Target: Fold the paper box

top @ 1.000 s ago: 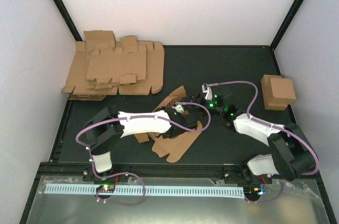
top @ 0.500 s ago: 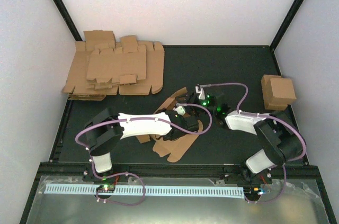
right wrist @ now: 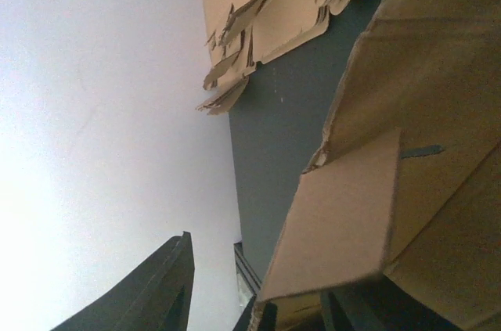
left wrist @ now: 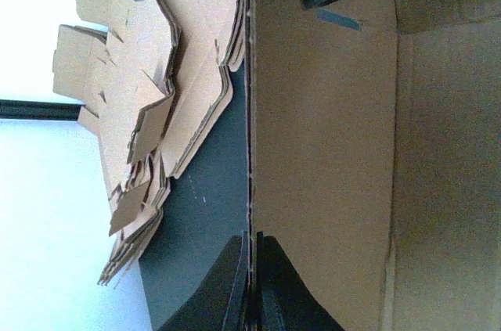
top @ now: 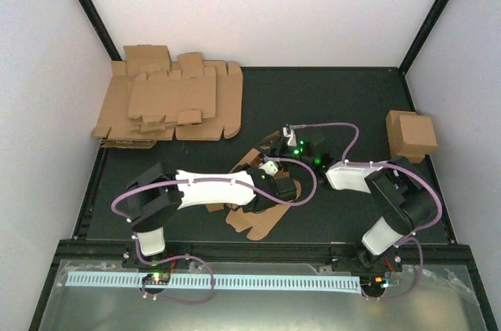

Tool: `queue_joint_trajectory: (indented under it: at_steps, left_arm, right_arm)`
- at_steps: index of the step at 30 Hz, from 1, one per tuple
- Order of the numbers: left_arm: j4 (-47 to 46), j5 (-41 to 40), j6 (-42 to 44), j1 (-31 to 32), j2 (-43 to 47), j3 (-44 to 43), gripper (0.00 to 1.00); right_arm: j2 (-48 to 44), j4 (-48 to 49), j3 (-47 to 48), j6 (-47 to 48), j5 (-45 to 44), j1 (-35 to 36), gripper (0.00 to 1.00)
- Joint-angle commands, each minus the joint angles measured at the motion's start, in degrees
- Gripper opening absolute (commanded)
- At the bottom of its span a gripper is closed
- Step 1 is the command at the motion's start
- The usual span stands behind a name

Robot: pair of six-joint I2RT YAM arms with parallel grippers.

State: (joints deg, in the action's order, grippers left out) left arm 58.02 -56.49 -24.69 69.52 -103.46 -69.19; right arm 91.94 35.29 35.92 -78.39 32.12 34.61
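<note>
Left claw (left wrist: 250,251) is clenched on a raised panel edge of the paper box (left wrist: 329,151). Only my left wrist view shows this, with both fingers (left wrist: 223,288) pressed against the cardboard. From above, my forearm hides that pinch. There the box lies half-folded in the middle of the table (top: 344,96), flaps splayed. My right claw (top: 279,145) stands spread at the box's far side, a flap between its fingers. Behind lies the pile of flat blanks (top: 168,104), and a finished box (top: 411,135) sits far right.
</note>
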Motion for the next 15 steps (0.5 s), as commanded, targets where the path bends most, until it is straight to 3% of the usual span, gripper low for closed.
queue_joint_trajectory:
  at_steps: [1, 4, 7, 10, 13, 15]
  left_arm:
    - [-2.4, -0.9, -0.2, 0.9, 1.6, -0.9, 0.05]
    - [-2.6, -0.8, -0.2, 1.1, 1.6, -0.9, 0.06]
    - [-2.9, 0.1, -0.3, 1.3, 2.0, -0.9, 0.16]
    - [-4.7, 3.3, 1.7, 1.5, 3.8, -0.2, 0.39]
    - [-7.9, 12.2, 7.0, 1.6, 7.7, 1.1, 0.67]
    - [-8.6, 17.8, 9.0, 1.5, 10.4, 1.4, 0.77]
  right_arm:
    - [0.1, 2.3, 0.8, -0.4, -0.2, 0.7, 0.41]
    - [0.1, 2.6, 0.6, -0.6, -0.5, 0.7, 0.29]
    - [0.1, 2.6, 0.4, -0.7, -0.9, 0.7, 0.13]
    - [0.0, 2.5, 0.4, -0.6, -1.2, 0.7, 0.03]
    - [0.1, 2.4, 0.5, -0.2, -1.3, 0.7, 0.02]
    - [0.1, 2.7, 0.4, -0.1, -1.3, 0.7, 0.02]
